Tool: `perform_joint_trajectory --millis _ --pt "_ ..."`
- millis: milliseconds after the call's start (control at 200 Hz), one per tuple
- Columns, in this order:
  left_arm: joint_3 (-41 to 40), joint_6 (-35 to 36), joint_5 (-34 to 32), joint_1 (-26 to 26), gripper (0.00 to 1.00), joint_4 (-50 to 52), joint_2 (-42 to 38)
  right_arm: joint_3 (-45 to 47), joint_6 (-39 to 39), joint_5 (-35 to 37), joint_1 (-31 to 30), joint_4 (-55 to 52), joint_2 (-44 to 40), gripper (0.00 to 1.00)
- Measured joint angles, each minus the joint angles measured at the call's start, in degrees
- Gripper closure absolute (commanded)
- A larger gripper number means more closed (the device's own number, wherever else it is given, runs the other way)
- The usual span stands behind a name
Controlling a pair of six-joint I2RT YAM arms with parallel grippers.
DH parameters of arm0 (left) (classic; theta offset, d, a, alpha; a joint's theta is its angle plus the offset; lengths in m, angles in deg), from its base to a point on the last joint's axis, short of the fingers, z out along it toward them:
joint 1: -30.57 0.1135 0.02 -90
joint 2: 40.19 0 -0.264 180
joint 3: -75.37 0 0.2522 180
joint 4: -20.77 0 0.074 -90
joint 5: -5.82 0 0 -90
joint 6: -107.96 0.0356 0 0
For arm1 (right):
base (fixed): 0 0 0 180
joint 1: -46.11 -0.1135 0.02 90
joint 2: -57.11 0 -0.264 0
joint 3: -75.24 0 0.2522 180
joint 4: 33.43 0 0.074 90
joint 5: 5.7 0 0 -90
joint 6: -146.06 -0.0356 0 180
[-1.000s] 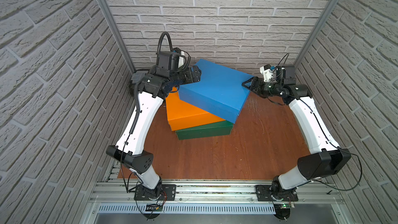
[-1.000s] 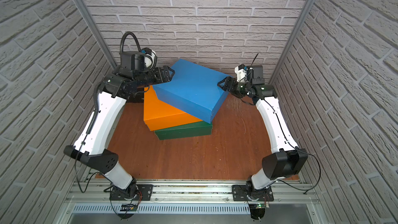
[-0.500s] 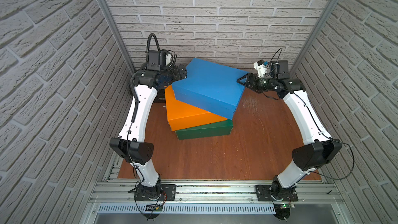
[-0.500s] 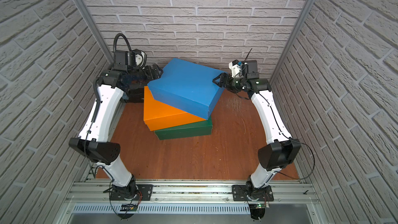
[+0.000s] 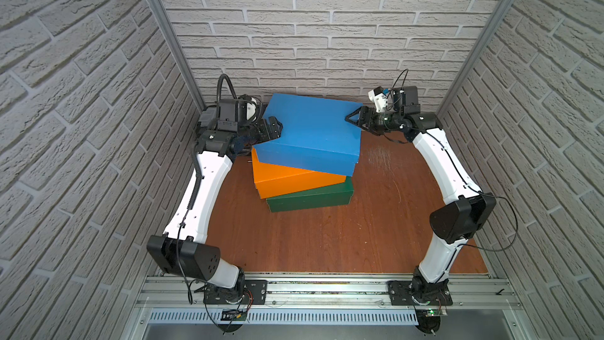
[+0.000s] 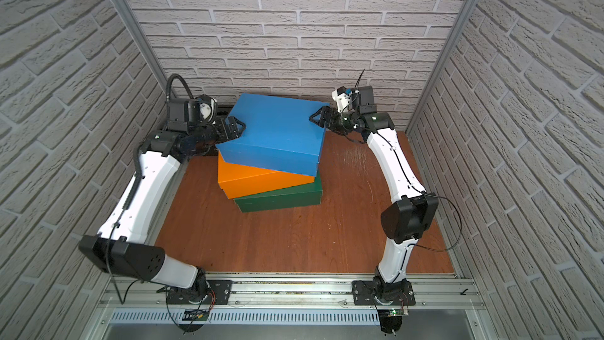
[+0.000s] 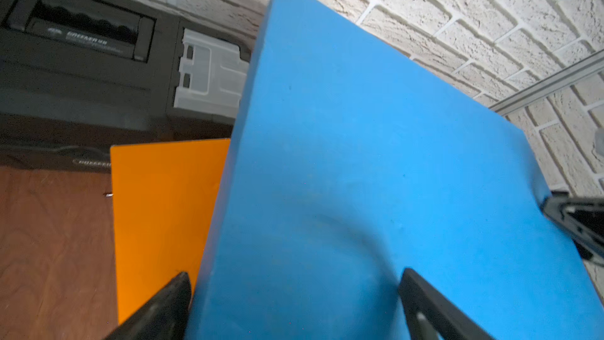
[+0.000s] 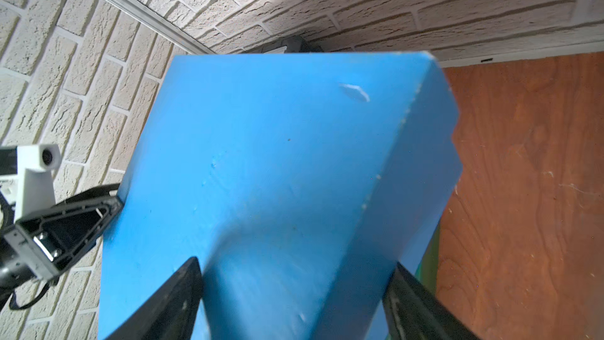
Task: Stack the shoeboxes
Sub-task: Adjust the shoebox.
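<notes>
— Since a second ago the blue shoebox (image 5: 310, 132) (image 6: 274, 135) has swung squarer to the stack and shifted toward the left arm's side. Both arms have moved toward that side with it.

— And where does it sit in both top views?

— On top of the orange shoebox (image 5: 287, 178) (image 6: 258, 181), which lies on the green shoebox (image 5: 313, 199) (image 6: 284, 197) on the tabletop (image 5: 327, 240) (image 6: 277, 240). Each box is turned a little against the one below. The left gripper (image 5: 273, 127) (image 6: 237, 127) meets the blue lid's left edge. The right gripper (image 5: 354, 117) (image 6: 318, 117) meets its right edge, near the rear corner.

— What does the left wrist view add?

— The left gripper (image 7: 294, 276) has its jaws spread wide across the blue shoebox's (image 7: 376, 174) upper edge. One finger is over the lid and the other is beside the side wall, above the orange shoebox (image 7: 163, 217). A black toolbox (image 7: 81, 70) stands against the wall behind. The right gripper (image 7: 575, 220) shows at the far edge of the lid.

— And the right wrist view?

— The right gripper (image 8: 295, 266) straddles the opposite edge in the same way, jaws wide. One finger is over the blue shoebox's (image 8: 277, 158) lid and the other is beside its side wall. The left gripper (image 8: 98, 214) touches the far edge, and bare tabletop (image 8: 523, 191) lies alongside.
</notes>
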Motion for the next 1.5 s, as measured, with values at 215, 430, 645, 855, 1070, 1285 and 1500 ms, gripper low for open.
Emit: perform_joint_trajectory --millis 215,430,645,855,1070,1285,1500 --pt "-7.9 -1.4 -1.0 0.0 0.02 0.9 -9.5 -5.3 -2.3 -0.1 -2.8 3.9 5.7 0.13" --pt "-13.0 -2.5 -3.0 0.9 0.02 1.2 -16.1 -16.0 -5.5 -1.8 -5.7 6.8 15.3 0.12" --pt "-13.8 -3.1 -4.3 2.1 0.02 1.5 -17.2 -19.4 -7.9 -2.7 -6.7 8.2 18.6 0.12" --pt "-13.5 -3.1 -3.2 3.0 0.02 1.2 -16.3 -19.4 -7.6 -2.1 -6.9 8.0 18.5 0.13" --pt "-12.8 -3.3 -2.3 3.5 0.02 -0.8 -13.7 -17.2 -6.8 0.5 -6.8 7.4 16.4 0.13" --pt "-12.8 -3.5 -1.7 3.6 0.02 -2.3 -12.8 -16.0 -6.0 2.4 -6.8 5.8 14.6 0.13" --pt "-12.9 -4.4 -2.3 3.0 0.02 -2.9 -12.7 -15.9 -6.6 2.6 -6.7 5.5 14.3 0.13"
